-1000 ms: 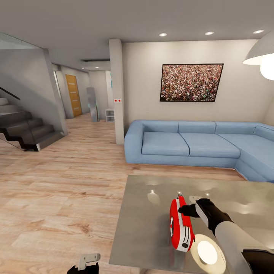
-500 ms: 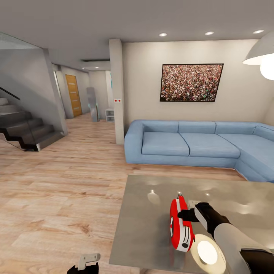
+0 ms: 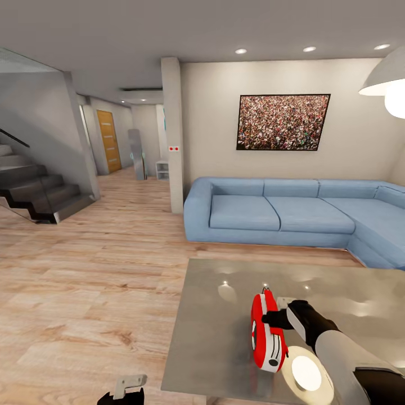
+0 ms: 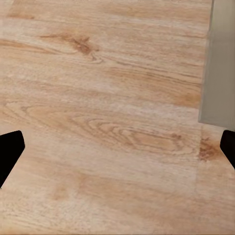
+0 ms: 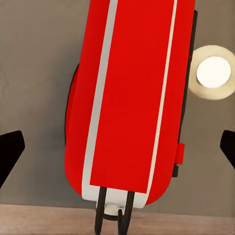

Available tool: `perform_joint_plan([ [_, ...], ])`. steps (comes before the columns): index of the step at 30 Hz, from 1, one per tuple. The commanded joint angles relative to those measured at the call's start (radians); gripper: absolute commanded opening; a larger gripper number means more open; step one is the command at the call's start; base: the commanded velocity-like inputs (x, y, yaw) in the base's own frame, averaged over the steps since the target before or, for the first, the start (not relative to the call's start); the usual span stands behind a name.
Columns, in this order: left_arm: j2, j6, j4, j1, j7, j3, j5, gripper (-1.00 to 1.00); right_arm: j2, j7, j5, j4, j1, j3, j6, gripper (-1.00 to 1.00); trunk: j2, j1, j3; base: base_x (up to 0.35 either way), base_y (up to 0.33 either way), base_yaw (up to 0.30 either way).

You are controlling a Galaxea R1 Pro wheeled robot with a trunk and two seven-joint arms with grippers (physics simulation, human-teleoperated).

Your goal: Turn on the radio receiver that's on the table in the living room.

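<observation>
- Standing on edge near the front of the glossy grey worktop (image 3: 236, 332), the red radio receiver (image 3: 266, 332) shows its white slotted side to the head camera.
- From the right, the right gripper (image 3: 269, 319) reaches in with its black tip against the radio's upper red face; whether it truly touches cannot be told.
- Seen from the right wrist camera, the radio's red body (image 5: 132, 98) lies between two dark fingers (image 5: 10, 152) spread wide, neither of them on it.
- At the head view's bottom edge, the left gripper (image 3: 126, 389) hangs low over the wood plank floor (image 3: 84, 292), beside the worktop; its fingers (image 4: 9, 152) are also spread wide, holding nothing.
- Behind the worktop sit a blue sectional sofa (image 3: 292, 216) and a framed crowd picture (image 3: 283, 122) on the beige wall.
</observation>
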Motion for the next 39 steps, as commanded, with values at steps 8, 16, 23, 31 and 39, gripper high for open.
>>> perform_joint_plan([
  [8,0.021,-0.016,0.000,0.000,-0.006,0.005,0.011,1.00,0.000,-0.001,0.001,0.000,0.000,0.000,-0.053,1.00,-0.007,0.004,-0.003,0.000,0.000,0.000],
  [16,0.017,-0.099,0.003,0.000,0.003,0.016,0.012,1.00,0.000,-0.002,0.001,0.001,0.000,0.000,-0.061,1.00,-0.028,0.015,-0.013,0.000,0.000,0.000],
  [23,0.015,-0.099,0.003,0.000,-0.004,0.022,0.012,1.00,0.000,-0.003,0.000,0.001,0.000,0.000,-0.059,1.00,-0.070,0.038,-0.031,0.000,0.000,0.000],
  [31,0.013,-0.098,0.003,0.000,-0.003,0.022,0.012,1.00,0.000,-0.003,0.000,0.001,0.000,0.000,-0.059,1.00,-0.077,0.042,-0.034,0.000,0.000,0.000],
  [39,0.011,-0.098,0.004,0.000,-0.002,0.022,0.012,1.00,0.000,-0.003,0.001,0.001,0.000,0.000,-0.060,1.00,-0.105,0.057,-0.047,0.000,0.000,0.000],
])
